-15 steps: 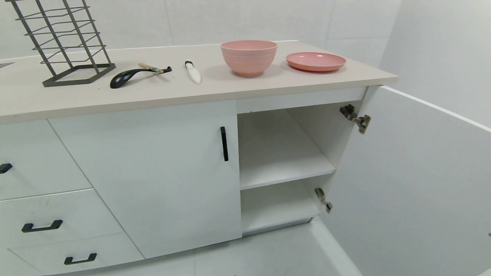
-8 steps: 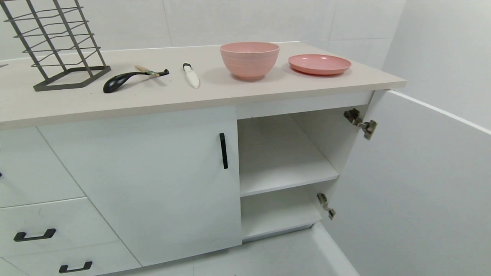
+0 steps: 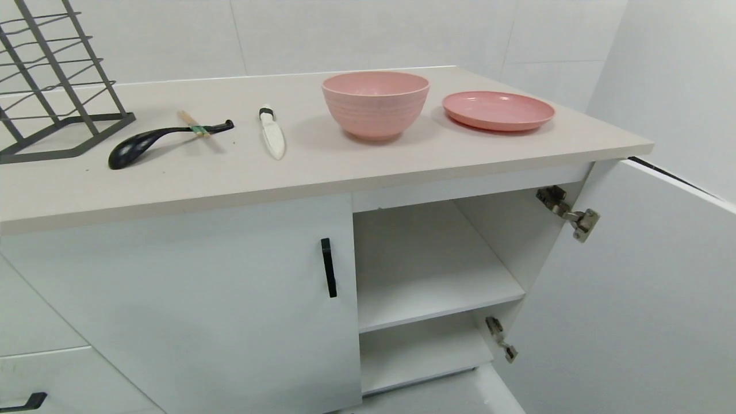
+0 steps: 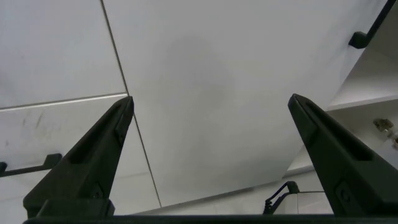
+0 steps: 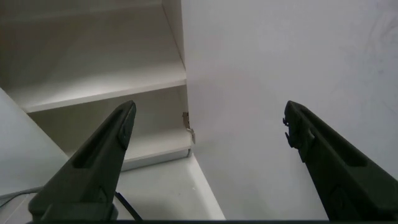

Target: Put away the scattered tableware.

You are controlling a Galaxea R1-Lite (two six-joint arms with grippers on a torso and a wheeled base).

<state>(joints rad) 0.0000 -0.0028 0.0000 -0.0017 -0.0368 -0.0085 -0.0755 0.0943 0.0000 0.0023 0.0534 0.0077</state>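
Judging by how things lie, the task has hardly begun: none of the tableware has been put away. On the pale beige countertop (image 3: 345, 167) stand a deep pink ribbed bowl (image 3: 375, 103) and, just beside it toward the counter's right end, a shallow pink plate (image 3: 498, 110). Farther left lie a white sheathed knife with a black band (image 3: 271, 133), a glossy black spoon (image 3: 144, 141) and a pair of wooden chopsticks (image 3: 194, 125) touching the spoon's handle. A dark wire rack (image 3: 52, 86) stands at the far left.

One preparation looks done: the white cabinet's right door (image 3: 632, 299) is swung wide, baring a white middle shelf (image 3: 431, 282) and the floor of the compartment below it, with nothing on either.

The left gripper (image 4: 208, 155) hangs low before the closed cabinet door, fingers spread wide and holding nothing. The right gripper (image 5: 208, 155) faces the open compartment, likewise spread and unladen. Every piece remains to be picked up and stowed.
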